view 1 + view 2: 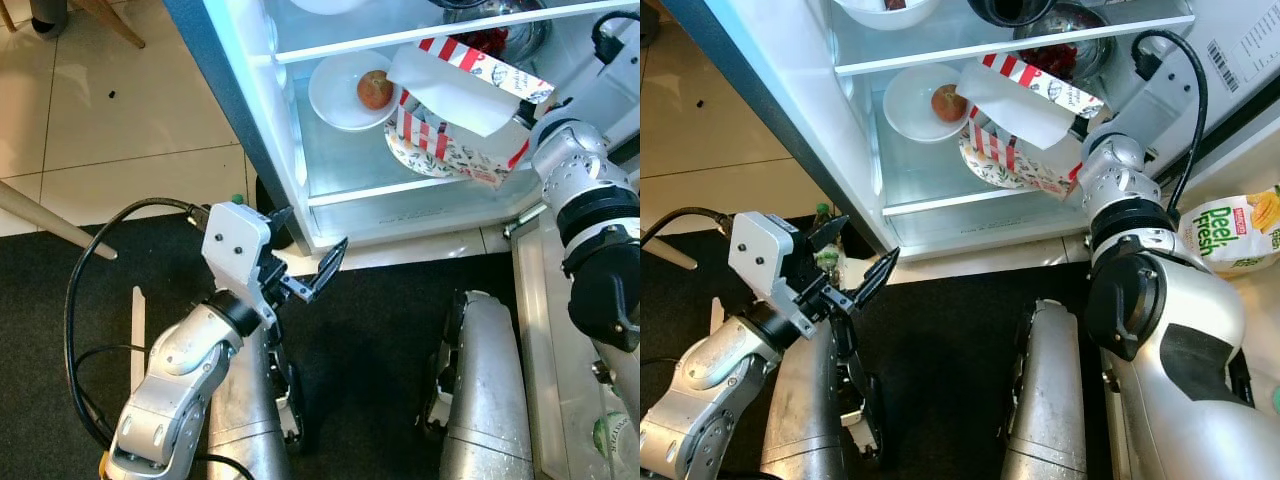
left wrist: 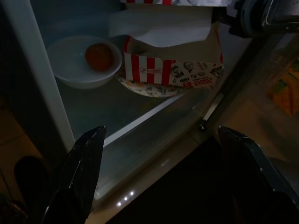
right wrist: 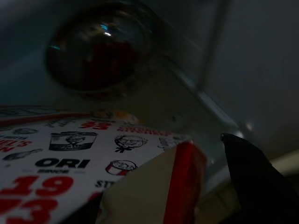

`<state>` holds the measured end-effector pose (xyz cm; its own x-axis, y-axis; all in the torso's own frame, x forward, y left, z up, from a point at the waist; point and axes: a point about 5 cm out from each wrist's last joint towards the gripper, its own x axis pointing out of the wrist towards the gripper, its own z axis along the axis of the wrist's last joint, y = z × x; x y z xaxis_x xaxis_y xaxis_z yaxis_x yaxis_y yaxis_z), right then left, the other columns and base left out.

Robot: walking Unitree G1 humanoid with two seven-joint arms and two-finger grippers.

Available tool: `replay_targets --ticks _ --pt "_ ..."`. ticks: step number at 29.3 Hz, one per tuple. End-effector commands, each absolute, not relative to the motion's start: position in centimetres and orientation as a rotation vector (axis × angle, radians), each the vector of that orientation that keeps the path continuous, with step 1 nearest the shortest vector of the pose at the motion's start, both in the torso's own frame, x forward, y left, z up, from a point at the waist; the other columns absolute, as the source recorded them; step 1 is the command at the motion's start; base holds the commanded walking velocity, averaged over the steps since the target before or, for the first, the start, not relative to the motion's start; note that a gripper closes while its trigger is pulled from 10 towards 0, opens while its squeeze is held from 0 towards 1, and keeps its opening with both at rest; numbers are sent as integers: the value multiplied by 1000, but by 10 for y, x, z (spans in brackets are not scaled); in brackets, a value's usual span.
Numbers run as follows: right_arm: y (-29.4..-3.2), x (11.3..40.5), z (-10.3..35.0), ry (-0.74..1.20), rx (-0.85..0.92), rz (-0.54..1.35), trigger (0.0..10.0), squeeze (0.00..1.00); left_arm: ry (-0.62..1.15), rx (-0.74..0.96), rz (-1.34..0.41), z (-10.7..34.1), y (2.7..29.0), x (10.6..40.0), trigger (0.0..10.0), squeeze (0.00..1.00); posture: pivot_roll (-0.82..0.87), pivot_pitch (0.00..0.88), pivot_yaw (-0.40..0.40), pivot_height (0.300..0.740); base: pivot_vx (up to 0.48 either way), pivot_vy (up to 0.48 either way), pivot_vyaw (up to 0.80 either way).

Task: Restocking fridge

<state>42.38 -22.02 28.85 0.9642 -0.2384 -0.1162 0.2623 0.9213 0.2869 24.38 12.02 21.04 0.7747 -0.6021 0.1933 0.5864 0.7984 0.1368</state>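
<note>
Red-and-white striped box (image 1: 455, 110) sits on the fridge's lower glass shelf (image 1: 350, 165), right arm reaching in at its right end.
Box rests on a patterned plate (image 1: 425, 155), long axis running left-right and tilted, lid flap open with white paper (image 1: 450, 90) hanging out. White bowl (image 1: 345, 92) with an apple (image 1: 375, 89) lies just left of the box. Right gripper (image 3: 243, 182) is at the box's right corner; one black finger beside the red edge, can't tell how far open or whether it grips. Left gripper (image 1: 305, 265) hangs wide open and empty, near and left, well apart from the shelf. Right arm is clearly nearer; likely next move is pushing the box farther in.
</note>
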Motion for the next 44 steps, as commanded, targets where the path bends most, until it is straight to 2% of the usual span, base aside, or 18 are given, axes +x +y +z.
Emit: replay_targets --ticks 1,3,5,10,18,27,34,35,36,37,44 --pt "-222 423 284 106 232 -227 10000 0 -215 58 -652 204 117 242 10000 0 117 517 38 500 0 0 0" --pt "-222 423 285 111 173 -196 10000 0 -218 58 -653 205 117 243 10000 0 117 515 39 500 0 0 0" --pt "-224 423 285 118 40 -136 10000 0 -223 59 -655 205 117 244 10000 0 113 506 36 500 0 0 0" --pt "-227 422 286 129 -27 -94 10000 0 -224 59 -655 205 118 245 10000 0 111 502 38 500 0 0 0" --pt "-239 416 283 205 -310 113 10000 0 -229 58 -663 204 116 246 10000 0 98 488 44 500 0 0 0" --pt "-250 409 281 226 -363 210 10000 0 -232 59 -663 204 116 248 10000 0 96 482 45 500 0 0 0" --pt "-249 407 278 110 -250 311 10000 0 -235 58 -667 204 116 249 10000 0 91 479 51 500 0 0 0" --pt "-252 406 276 101 -210 302 10000 67 -236 58 -668 204 116 249 10000 0 95 479 54 500 0 0 0" --pt "-252 406 276 101 -210 302 10000 67 -236 58 -668 204 116 249 10000 0 95 479 54 500 0 0 0" --pt "-258 404 273 96 -163 292 10000 1000 -237 59 -669 205 116 249 10000 0 99 480 57 500 0 0 0" --pt "-262 398 267 78 -188 372 10000 1000 -233 65 -668 204 118 248 10000 0 101 481 60 500 0 0 0"
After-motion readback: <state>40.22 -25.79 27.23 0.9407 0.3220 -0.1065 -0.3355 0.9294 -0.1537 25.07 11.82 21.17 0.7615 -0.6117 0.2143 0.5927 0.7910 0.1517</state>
